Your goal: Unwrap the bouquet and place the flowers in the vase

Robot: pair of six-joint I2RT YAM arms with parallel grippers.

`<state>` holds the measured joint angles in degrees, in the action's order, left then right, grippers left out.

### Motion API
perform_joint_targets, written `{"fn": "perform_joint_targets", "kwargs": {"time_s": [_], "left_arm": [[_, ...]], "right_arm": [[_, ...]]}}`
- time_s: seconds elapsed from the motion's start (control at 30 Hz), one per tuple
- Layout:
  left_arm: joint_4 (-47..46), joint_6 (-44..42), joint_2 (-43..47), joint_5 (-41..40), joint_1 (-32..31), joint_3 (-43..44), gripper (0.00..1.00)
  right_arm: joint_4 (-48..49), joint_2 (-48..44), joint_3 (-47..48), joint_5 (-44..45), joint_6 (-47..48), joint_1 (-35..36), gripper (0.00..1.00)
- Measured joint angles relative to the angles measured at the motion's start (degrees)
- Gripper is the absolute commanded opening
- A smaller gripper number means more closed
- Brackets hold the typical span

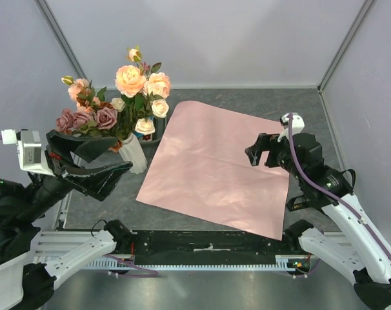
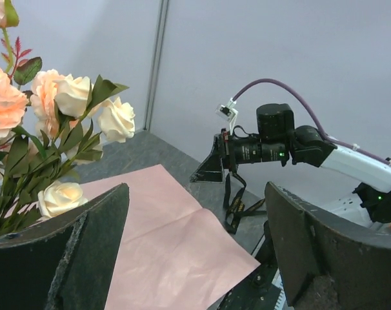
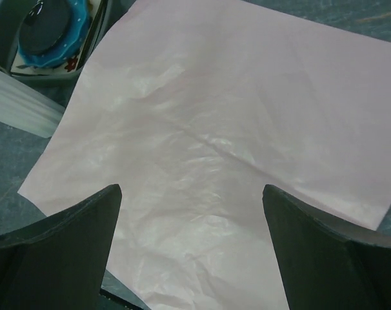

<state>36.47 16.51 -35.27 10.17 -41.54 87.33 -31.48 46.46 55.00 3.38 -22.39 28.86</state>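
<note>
The flowers (image 1: 134,87), peach, cream and mauve roses on green stems, stand upright in the white ribbed vase (image 1: 136,155) at the left of the table. The bouquet's pink wrapping paper (image 1: 215,168) lies flat and spread out in the middle. My left gripper (image 1: 123,155) is open and empty, its fingertips just left of the vase. In the left wrist view the roses (image 2: 60,110) sit left of the open left gripper (image 2: 195,194). My right gripper (image 1: 257,154) hovers open over the paper's right part. The right wrist view shows only paper (image 3: 215,129) between the right gripper's (image 3: 192,194) fingers.
A dark grey tray with a blue ring (image 3: 53,32) sits behind the vase (image 3: 21,103). A black ribbon (image 2: 237,206) lies on the grey table under the right arm (image 2: 273,139). White walls close in the table on three sides.
</note>
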Motion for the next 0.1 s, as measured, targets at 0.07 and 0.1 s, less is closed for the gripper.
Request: {"fn": "perform_joint_targets", "kwargs": {"time_s": [0.07, 0.1], "left_arm": [[-0.28, 0.26, -0.13, 0.07, 0.00, 0.48, 0.92], [-0.42, 0.37, -0.20, 0.04, 0.00, 0.48, 0.92]], "right_arm": [[-2.62, -1.05, 1.57, 1.79, 0.76, 0.00, 0.98], [-3.39, -1.77, 2.05, 2.38, 0.96, 0.00, 0.98]]}}
